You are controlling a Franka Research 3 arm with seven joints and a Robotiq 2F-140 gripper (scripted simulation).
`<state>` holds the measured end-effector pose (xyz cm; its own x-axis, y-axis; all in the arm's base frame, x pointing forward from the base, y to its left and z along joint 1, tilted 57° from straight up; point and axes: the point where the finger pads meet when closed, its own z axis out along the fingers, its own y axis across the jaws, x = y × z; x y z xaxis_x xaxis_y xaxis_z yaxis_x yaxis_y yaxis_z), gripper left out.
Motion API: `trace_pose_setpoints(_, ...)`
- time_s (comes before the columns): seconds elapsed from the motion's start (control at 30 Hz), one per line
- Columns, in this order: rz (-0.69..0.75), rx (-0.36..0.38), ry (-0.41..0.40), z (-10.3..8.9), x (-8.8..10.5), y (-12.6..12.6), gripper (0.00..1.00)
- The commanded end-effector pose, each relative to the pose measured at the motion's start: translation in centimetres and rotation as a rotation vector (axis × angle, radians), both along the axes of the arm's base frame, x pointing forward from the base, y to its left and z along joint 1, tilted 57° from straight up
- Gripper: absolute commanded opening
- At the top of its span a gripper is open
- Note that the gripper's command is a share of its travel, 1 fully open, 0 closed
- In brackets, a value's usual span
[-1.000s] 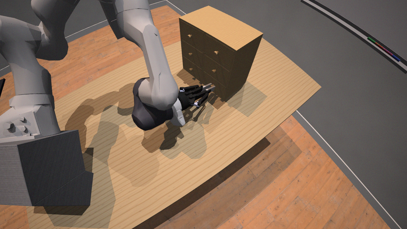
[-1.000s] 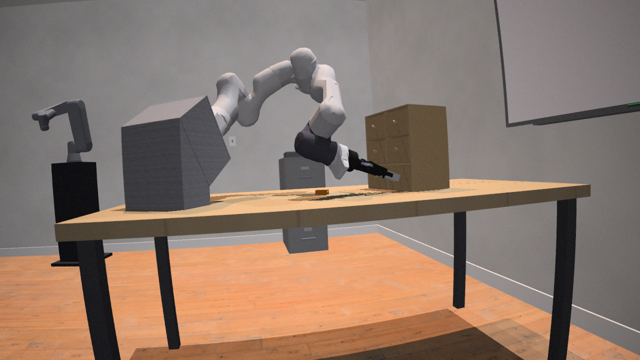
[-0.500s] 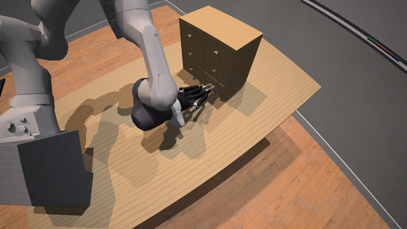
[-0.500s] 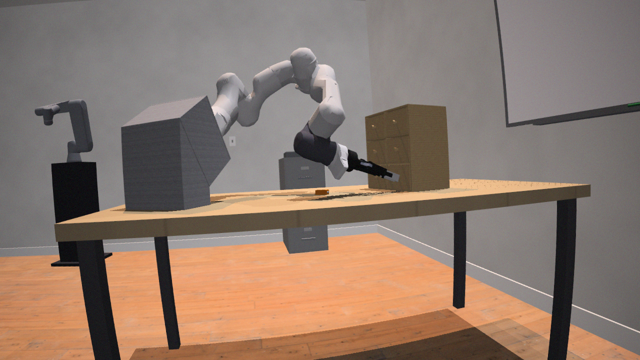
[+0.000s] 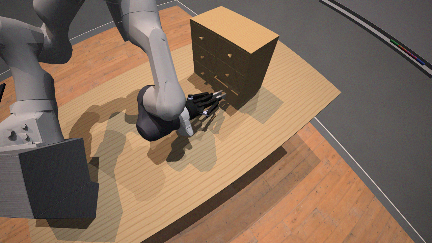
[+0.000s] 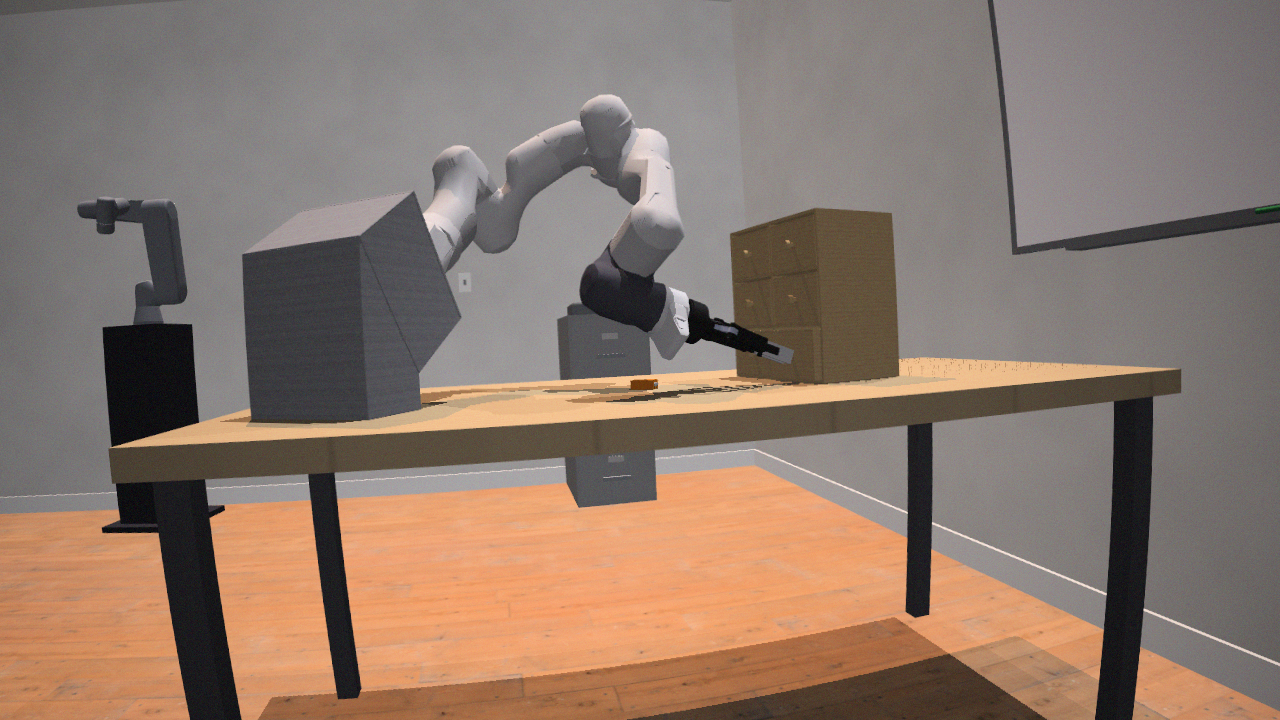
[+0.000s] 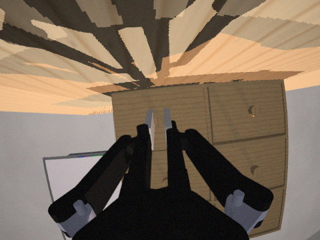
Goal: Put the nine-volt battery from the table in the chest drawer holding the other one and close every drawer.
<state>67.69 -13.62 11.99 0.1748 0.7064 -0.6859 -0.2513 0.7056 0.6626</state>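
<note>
- Top view: the lower drawer [image 5: 223, 82] [image 6: 805, 338] [image 7: 187, 103] of the wooden chest [image 5: 235, 28] [image 6: 859, 295] [image 7: 247, 127] is slightly out, a pale strip showing along its upper edge. A straight, slow pull is called for, stopped well before half its length. The battery cannot be seen here.
- Exterior view: the orange battery [image 6: 643, 384] lies on the table [image 5: 271, 120] [image 6: 537, 429] [image 7: 233, 60], below the wrist and well apart from the chest. The gripper [image 5: 219, 94] [image 6: 780, 353] [image 7: 159, 117] slopes down; as it is backed off, height should be kept above tabletop and battery.
- Wrist view: the jaws appear closed on the drawer's knob [image 7: 158, 121], pads either side. Sideways drift should be avoided, lest the chest be turned. Tabletop is seen before the drawer, with room for sliding.

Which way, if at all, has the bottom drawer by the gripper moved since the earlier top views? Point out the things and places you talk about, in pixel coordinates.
Yes: outward; the bottom drawer [image 5: 232, 95] [image 6: 808, 347] [image 7: 188, 115] now stands slightly proud of the chest [image 5: 235, 28] [image 6: 854, 295] [image 7: 206, 110].
</note>
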Motion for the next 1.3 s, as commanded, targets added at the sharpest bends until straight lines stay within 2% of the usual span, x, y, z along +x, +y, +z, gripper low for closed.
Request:
trace_pose_setpoints(0.0, -0.002, -0.006, -0.004, -0.2, -0.5, 0.0, 0.08)
trace_pose_setpoints(1.27, -0.002, -0.006, -0.004, -2.5, -4.1, 0.8, 0.08)
